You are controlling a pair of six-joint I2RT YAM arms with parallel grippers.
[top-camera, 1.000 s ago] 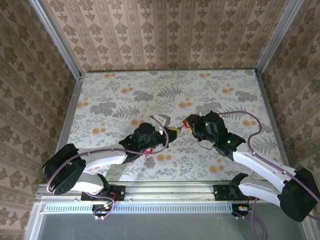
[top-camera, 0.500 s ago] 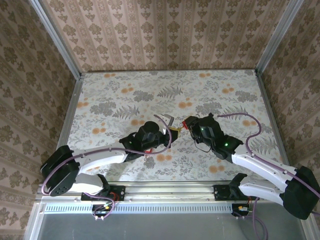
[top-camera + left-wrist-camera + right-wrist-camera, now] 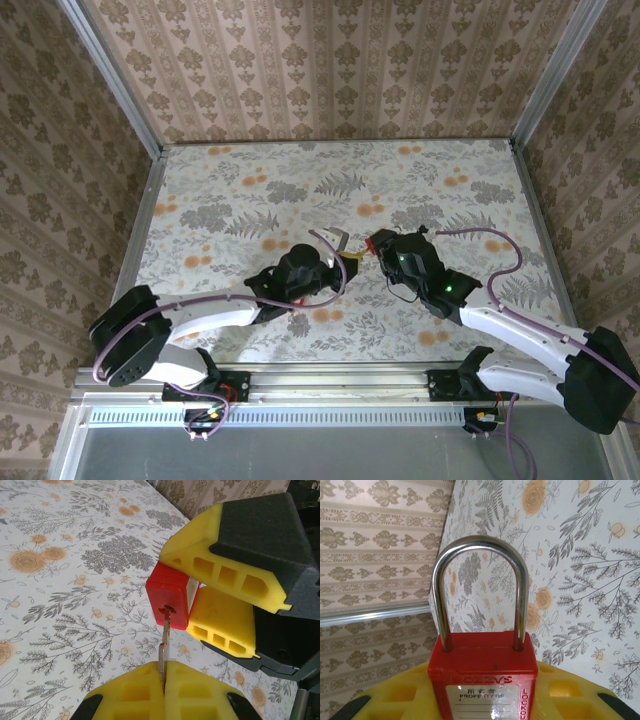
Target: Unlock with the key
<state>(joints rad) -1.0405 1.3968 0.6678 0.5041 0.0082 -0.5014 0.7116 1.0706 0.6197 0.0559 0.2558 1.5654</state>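
Straight ahead of left pincer (image 3: 164, 680), key (image 3: 164, 639) meets padlock (image 3: 167, 596).

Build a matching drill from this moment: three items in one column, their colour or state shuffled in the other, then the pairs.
1 padlock body
2 shackle
3 key

A silver arch, both legs seated in the lock
B pinched in the shut left gripper, tip in the keyhole
C red, clamped by the right gripper

Pairs: 1-C, 2-A, 3-B
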